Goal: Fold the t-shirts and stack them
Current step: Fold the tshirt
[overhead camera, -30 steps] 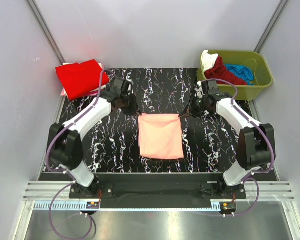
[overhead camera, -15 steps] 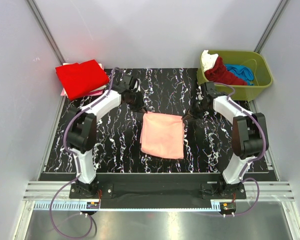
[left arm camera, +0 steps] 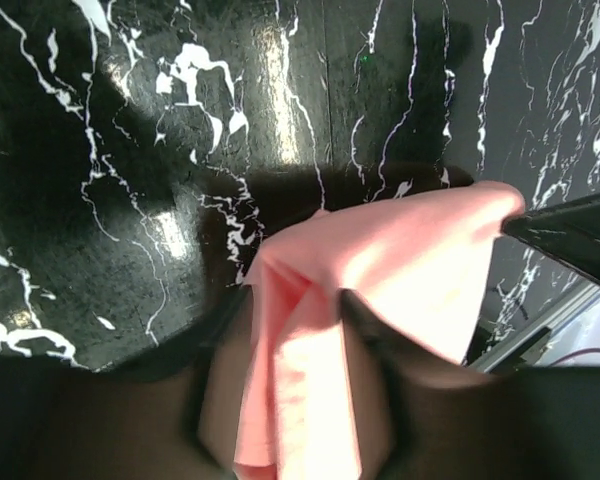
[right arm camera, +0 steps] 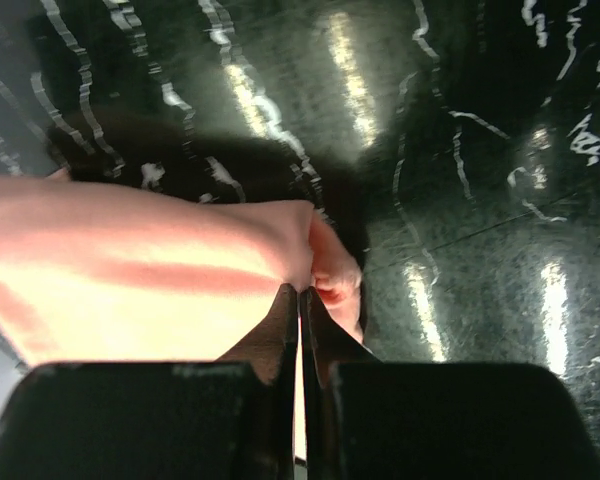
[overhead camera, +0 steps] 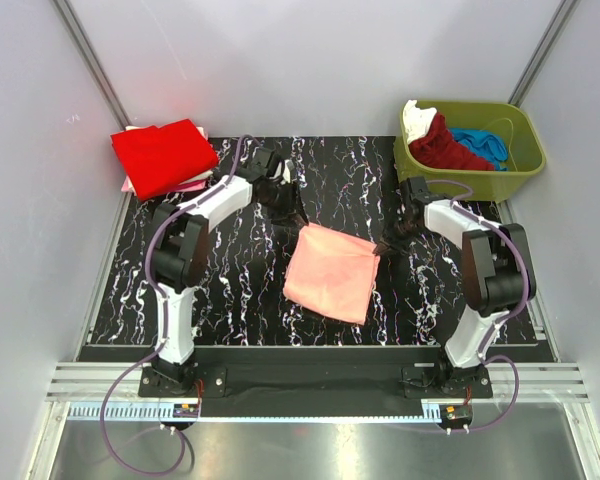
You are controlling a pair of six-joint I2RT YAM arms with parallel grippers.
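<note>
the salmon shirt (overhead camera: pixel 330 272) lies folded in the middle of the black marbled table (overhead camera: pixel 220 290), and both claws meet it at its far edge. the left claw (overhead camera: pixel 294 217) is at the far left corner and the right claw (overhead camera: pixel 384 243) at the far right corner, so the cloth spreads from the two claws toward the arm bases. in the left wrist view the left claw (left arm camera: pixel 300 330) is partly open and opening around a bunched fold of the shirt (left arm camera: pixel 400 260), the cloth lying between its parted dark fingers (left arm camera: pixel 130 410). in the right wrist view the right claw (right arm camera: pixel 300 305) has its tips pinched almost together on the corner of the shirt (right arm camera: pixel 150 260), with a small nub of cloth poking out past them. both wrist views show dark shadow on the table under the gripped edge, so that edge is raised off the surface. the shirt is a near-square, slightly longer from far to near. it sits skewed: its far edge slopes from the left claw down to the right claw, which is nearer the bases, and its long axis leans so that the near end points toward the left arm's side. well apart from it, a bright red shirt (overhead camera: pixel 163 155) lies folded at the far left corner. an olive tub (overhead camera: pixel 515 168) at the far right holds dark red (overhead camera: pixel 442 147), blue (overhead camera: pixel 482 143) and white (overhead camera: pixel 415 118) cloth.
</note>
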